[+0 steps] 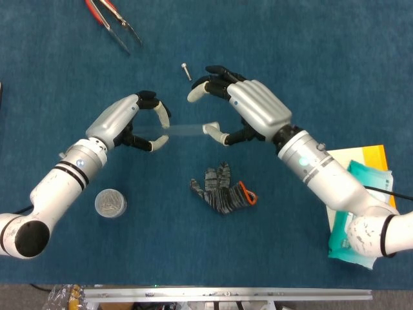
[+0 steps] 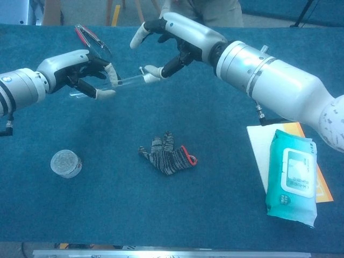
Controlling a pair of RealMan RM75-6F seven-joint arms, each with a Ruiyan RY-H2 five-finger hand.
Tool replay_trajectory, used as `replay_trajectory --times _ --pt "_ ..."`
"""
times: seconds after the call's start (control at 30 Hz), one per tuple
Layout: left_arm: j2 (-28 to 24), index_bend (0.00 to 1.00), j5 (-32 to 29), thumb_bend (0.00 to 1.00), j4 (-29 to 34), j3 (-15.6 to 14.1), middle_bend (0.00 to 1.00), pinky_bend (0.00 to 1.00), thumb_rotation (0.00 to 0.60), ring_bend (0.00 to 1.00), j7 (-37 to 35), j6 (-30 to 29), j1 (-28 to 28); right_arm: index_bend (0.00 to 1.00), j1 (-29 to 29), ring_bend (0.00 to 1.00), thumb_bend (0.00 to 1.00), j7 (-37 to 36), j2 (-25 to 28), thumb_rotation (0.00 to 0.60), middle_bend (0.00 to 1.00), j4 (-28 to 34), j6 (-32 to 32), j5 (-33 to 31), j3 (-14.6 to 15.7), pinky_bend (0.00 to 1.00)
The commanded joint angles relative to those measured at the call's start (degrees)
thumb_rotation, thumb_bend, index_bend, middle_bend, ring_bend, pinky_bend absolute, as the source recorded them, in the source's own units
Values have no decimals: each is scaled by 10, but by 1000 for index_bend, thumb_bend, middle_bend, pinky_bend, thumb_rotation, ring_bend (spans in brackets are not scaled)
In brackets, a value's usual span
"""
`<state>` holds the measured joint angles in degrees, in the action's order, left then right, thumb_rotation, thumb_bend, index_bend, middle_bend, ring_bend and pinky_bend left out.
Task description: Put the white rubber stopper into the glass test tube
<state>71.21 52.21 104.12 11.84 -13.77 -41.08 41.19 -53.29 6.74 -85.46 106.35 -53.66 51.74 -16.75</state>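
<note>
My left hand (image 1: 129, 123) (image 2: 79, 69) pinches a clear glass test tube (image 1: 184, 129) (image 2: 129, 81) above the blue table, holding it nearly level with its mouth pointing towards my right hand. The white rubber stopper (image 1: 208, 127) (image 2: 147, 78) shows at the tube's mouth; how deep it sits I cannot tell. My right hand (image 1: 248, 110) (image 2: 180, 35) hovers just beyond it with fingers spread. Its thumb tip lies beside the stopper, and its forefinger is raised well clear.
A grey knit glove (image 1: 222, 188) (image 2: 167, 154) lies on the table below the hands. A round lidded jar (image 1: 110, 202) (image 2: 65, 162) stands at front left, red-handled tongs (image 1: 113, 22) at the back, a small bolt (image 1: 186, 70) nearby. A wipes pack (image 2: 290, 183) rests on a yellow book at right.
</note>
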Motion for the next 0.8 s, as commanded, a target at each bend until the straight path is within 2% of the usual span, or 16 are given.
replay_trajectory --times 0.03,0.23,0.47,0.8 --pt "0 581 2 351 -3 0 332 107 600 91 -3 2 -1 295 1 68 334 -2 0 600 244 -2 0 2 0 151" --pt "-1 581 10 351 -15 1 332 107 600 91 -16 8 -5 281 7 68 334 -7 10 600 244 1 -7 9 -6 151" --pt "-5 582 35 351 -39 -7 332 107 600 91 -25 12 -14 281 25 68 334 1 55 600 244 16 -19 13 -6 151" --pt "37 580 80 351 -130 -38 332 107 600 91 2 -3 -25 281 63 68 334 -5 141 600 244 54 -33 28 -1 151"
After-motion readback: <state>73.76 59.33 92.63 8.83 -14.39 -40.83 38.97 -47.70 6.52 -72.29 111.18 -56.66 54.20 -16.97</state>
